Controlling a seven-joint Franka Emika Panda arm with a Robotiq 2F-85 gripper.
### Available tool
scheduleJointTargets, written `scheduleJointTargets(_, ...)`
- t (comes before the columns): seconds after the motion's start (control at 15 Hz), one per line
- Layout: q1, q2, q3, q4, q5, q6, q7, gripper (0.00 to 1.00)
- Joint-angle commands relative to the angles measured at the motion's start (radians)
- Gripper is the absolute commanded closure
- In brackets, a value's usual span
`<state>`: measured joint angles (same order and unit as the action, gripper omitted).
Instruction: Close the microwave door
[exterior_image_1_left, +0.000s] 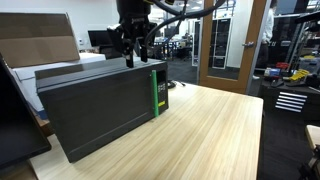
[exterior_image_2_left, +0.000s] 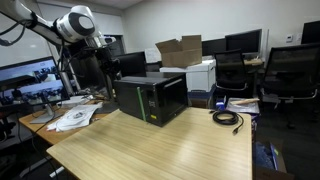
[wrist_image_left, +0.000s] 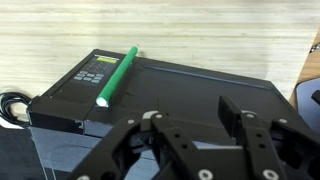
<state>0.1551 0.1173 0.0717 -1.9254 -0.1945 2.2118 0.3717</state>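
The dark microwave (exterior_image_1_left: 95, 105) stands on the pale wooden table (exterior_image_1_left: 210, 130); it also shows in an exterior view (exterior_image_2_left: 150, 95). The microwave door (exterior_image_1_left: 100, 112) lies flush with the oven front, with the green vertical strip (exterior_image_1_left: 155, 92) beside the control panel. In the wrist view the door (wrist_image_left: 190, 85), the green strip (wrist_image_left: 117, 75) and the control panel (wrist_image_left: 90, 73) lie below my fingers. My gripper (exterior_image_1_left: 133, 52) hangs just above the microwave's top, near its far edge. In the wrist view the gripper (wrist_image_left: 190, 115) is open and empty.
A brown cardboard box (exterior_image_2_left: 180, 50) sits behind the microwave on a white printer (exterior_image_2_left: 202, 72). A black cable (exterior_image_2_left: 228, 118) lies on the table. Papers (exterior_image_2_left: 75, 118) lie on a side desk. Office chairs (exterior_image_2_left: 285, 70) and monitors stand around.
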Motion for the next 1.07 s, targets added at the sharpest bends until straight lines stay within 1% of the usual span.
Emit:
scheduleJointTargets(0.0, 0.009, -0.039, 0.009, -0.045, -0.017, -0.010, 0.063, 0.13)
scheduleJointTargets(0.13, 0.018, -0.055, 0.013, -0.077, -0.029, -0.010, 0.101, 0.00)
scheduleJointTargets(0.2, 0.024, -0.080, 0.020, -0.118, -0.032, -0.012, 0.128, 0.00)
scheduleJointTargets(0.4, 0.029, -0.130, 0.038, -0.194, -0.051, -0.014, 0.184, 0.00)
scheduleJointTargets(0.73, 0.020, -0.243, 0.072, -0.313, -0.046, -0.028, 0.262, 0.00)
scheduleJointTargets(0.87, 0.012, -0.303, 0.077, -0.366, -0.013, -0.015, 0.259, 0.00)
scheduleJointTargets(1.0, 0.008, -0.362, 0.072, -0.416, 0.036, -0.009, 0.203, 0.00)
